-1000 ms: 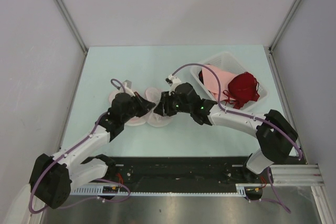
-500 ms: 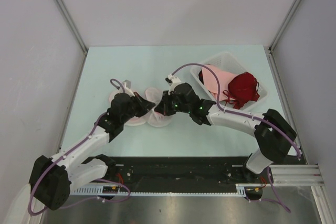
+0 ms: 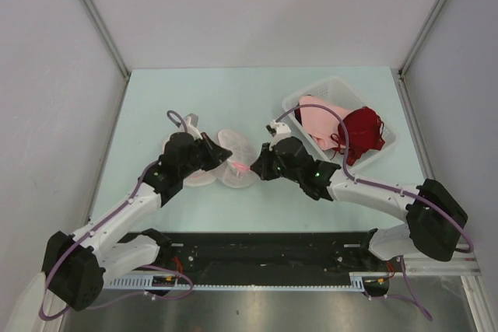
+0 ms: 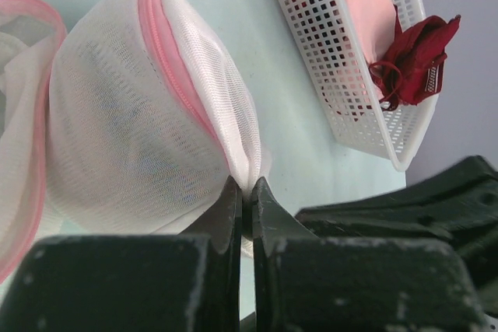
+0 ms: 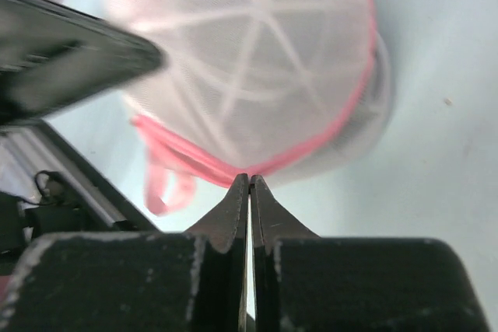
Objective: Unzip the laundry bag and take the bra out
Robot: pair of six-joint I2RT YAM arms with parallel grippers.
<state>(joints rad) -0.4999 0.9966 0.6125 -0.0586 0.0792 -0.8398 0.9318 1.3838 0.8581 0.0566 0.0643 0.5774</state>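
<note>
Progress: round white mesh laundry bag with pink zipper trim [image 3: 233, 167] lies mid-table between my two grippers. Cannot tell how far zip is open. Bra not seen outside bag, so removal not yet done.
Pose: left gripper [image 4: 246, 186] nipped tight on mesh fold. Right gripper [image 5: 249, 180] pressed together on pink trim. Both my arms low, moving apart.
</note>
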